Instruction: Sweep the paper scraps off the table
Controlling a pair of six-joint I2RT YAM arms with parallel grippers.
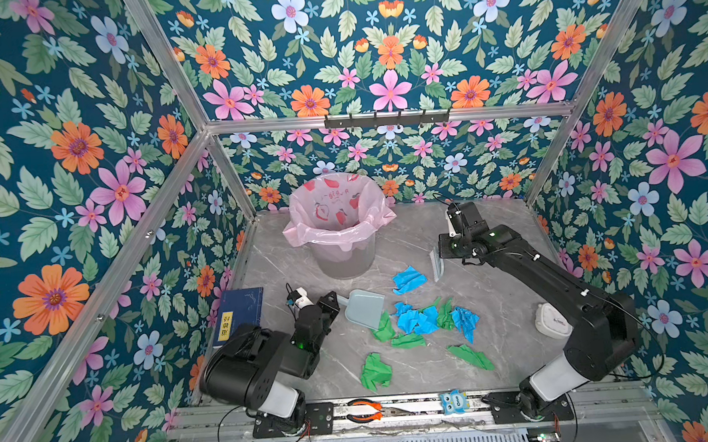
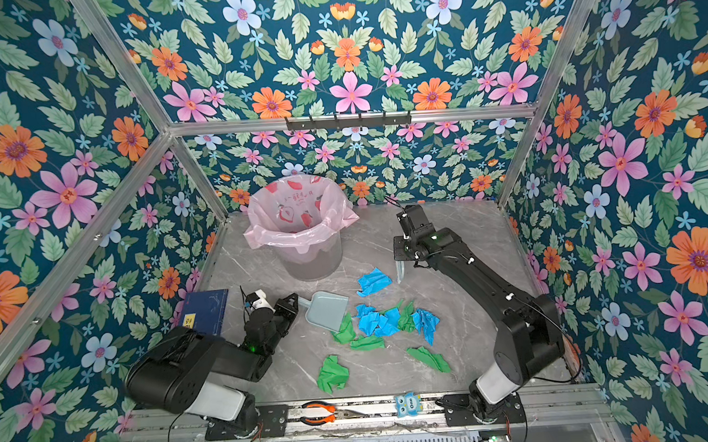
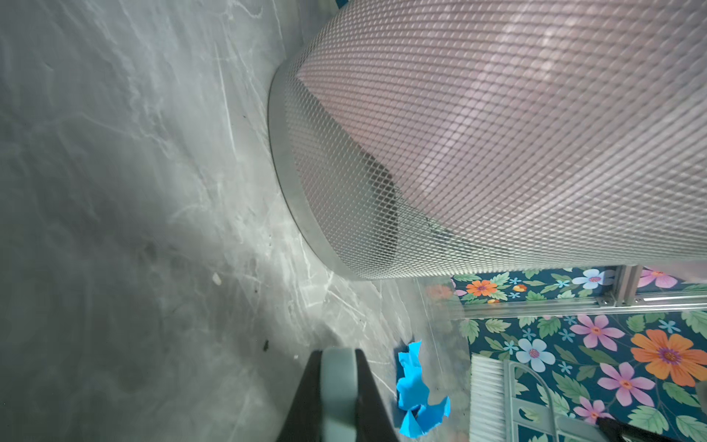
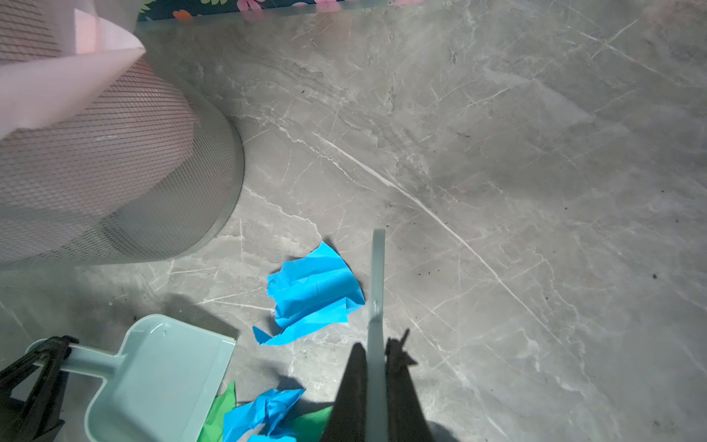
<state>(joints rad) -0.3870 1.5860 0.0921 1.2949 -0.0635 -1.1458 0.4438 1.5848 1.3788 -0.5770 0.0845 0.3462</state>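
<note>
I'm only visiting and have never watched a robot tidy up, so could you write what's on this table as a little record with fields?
Table: grey marble surface, not yet cleared
Paper scraps: crumpled blue and green pieces, mostly clustered mid-table
Lone blue scrap: apart from the cluster, nearer the bin
Left gripper: shut on the dustpan handle, the pan's lip next to the cluster
Right gripper: shut on the brush, beside the lone blue scrap
Bin: mesh, lined with a pink bag, at the back
</note>
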